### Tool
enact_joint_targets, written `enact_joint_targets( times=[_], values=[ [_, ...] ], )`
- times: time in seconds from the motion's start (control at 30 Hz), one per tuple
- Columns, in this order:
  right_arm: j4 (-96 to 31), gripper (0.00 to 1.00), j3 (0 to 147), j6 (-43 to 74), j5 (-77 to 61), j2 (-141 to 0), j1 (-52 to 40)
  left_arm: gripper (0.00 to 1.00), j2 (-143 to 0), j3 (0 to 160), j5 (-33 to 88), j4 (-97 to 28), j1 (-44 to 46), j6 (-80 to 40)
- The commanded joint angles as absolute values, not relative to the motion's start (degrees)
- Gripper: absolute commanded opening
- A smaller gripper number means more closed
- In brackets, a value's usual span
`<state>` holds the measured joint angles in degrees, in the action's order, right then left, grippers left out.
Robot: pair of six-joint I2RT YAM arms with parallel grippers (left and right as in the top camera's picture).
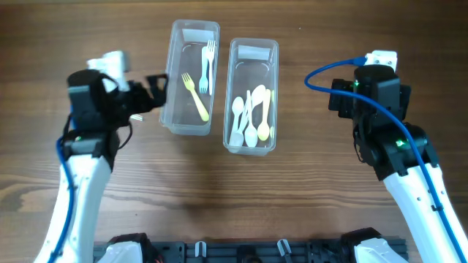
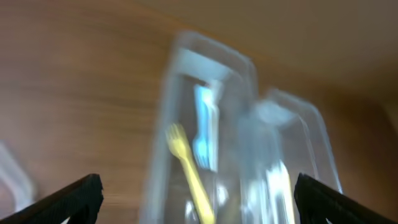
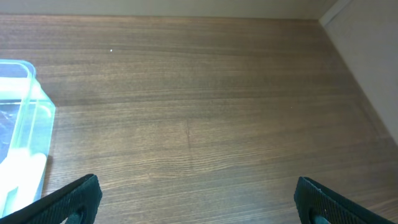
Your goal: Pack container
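Observation:
Two clear plastic containers stand side by side at the table's middle. The left container (image 1: 191, 73) holds a yellow fork (image 1: 196, 97) and pale blue and white forks (image 1: 207, 67). The right container (image 1: 252, 93) holds several white and pale yellow spoons (image 1: 252, 117). My left gripper (image 1: 155, 89) is open and empty, just left of the left container; the blurred left wrist view shows the left container (image 2: 205, 124), the yellow fork (image 2: 189, 174) and the right container (image 2: 292, 155) ahead. My right gripper (image 1: 338, 96) is open and empty, well right of the containers; its view shows a container corner (image 3: 25, 143).
Bare wooden table (image 1: 314, 190) surrounds the containers, except for a small whitish object left of the left container. A blue cable (image 1: 322, 73) loops off the right arm. A dark rail (image 1: 248, 252) runs along the front edge.

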<state>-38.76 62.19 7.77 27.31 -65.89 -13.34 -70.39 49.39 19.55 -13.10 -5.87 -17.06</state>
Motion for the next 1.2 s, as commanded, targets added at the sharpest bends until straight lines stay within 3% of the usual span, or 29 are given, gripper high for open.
enact_joint_targets(
  times=[0.0, 0.2, 0.43, 0.77, 0.9, 0.97, 1.03, 1.1, 1.17],
  values=[
    [-38.6, 1.00, 63.0, 7.5, 28.5, -66.2, -13.3, 1.00, -68.2, 49.9, 4.7, -15.1, -8.1, -29.6],
    [-38.6, 1.00, 63.0, 7.5, 28.5, -66.2, -13.3, 1.00, -72.2, 49.8, -1.7, -16.4, -8.2, -29.8],
    [-38.6, 1.00, 63.0, 7.5, 28.5, -66.2, -13.3, 1.00, -85.3, 49.8, -9.9, -11.7, -8.2, -47.4],
    [-38.6, 1.00, 63.0, 7.5, 28.5, -66.2, -13.3, 1.00, -102.5, 49.8, -12.6, -3.9, -8.2, -48.5],
    [-38.6, 1.00, 63.0, 7.5, 28.5, -66.2, -13.3, 0.76, -104.9, 49.8, -12.7, -4.6, -8.2, -48.4],
    [-38.6, 1.00, 63.0, 7.5, 28.5, -66.2, -13.3, 0.72, -105.6, 49.8, -13.0, -5.5, -8.2, -48.4],
    [-38.6, 1.00, 63.0, 7.5, 28.5, -66.2, -13.3, 0.60, -105.8, 49.8, -13.9, -6.5, -8.2, -48.4],
    [-38.6, 1.00, 63.0, 7.5, 28.5, -66.2, -13.3, 0.36, -105.8, 49.8, -14.9, -7.4, -8.2, -48.4],
    [-38.6, 1.00, 63.0, 7.5, 28.5, -66.2, -13.3, 0.27, -105.8, 49.8, -14.9, -8.3, -8.2, -48.2]
  ],
)
